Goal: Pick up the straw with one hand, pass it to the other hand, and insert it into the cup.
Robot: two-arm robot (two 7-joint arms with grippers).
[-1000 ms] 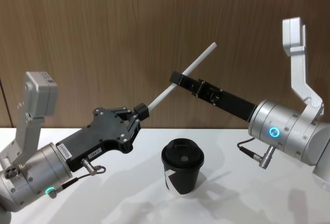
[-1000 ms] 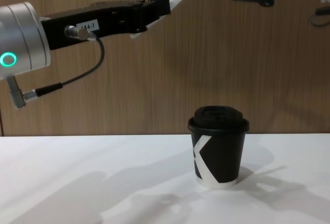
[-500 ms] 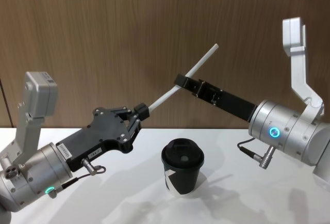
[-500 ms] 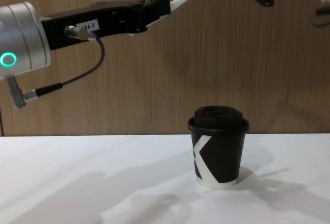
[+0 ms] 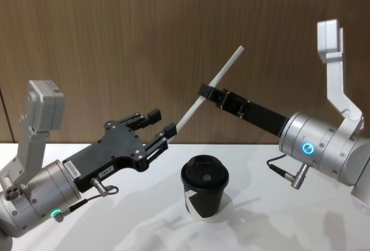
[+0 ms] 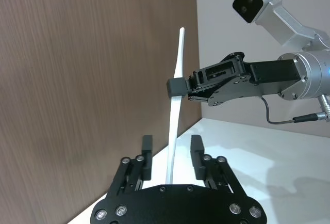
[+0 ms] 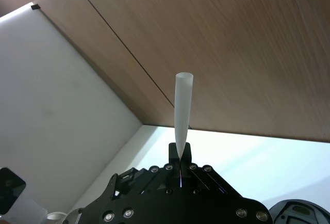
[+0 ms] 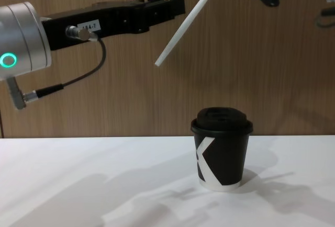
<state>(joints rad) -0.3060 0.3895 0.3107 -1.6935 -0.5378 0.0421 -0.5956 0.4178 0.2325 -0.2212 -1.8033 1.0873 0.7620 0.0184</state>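
While the left gripper [image 5: 161, 122] hovers above and to the left of the cup [image 5: 204, 187] with jaws spread apart, the right gripper [image 5: 202, 91], higher above the cup, pinches the straw [image 5: 222, 70] near its middle. The straw slants in mid-air above the cup's lid.

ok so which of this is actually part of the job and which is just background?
Job:
straw, clamped in the right gripper
left gripper, open, near the straw's lower end
cup, lid on, standing on the table

Background:
table
wood wall
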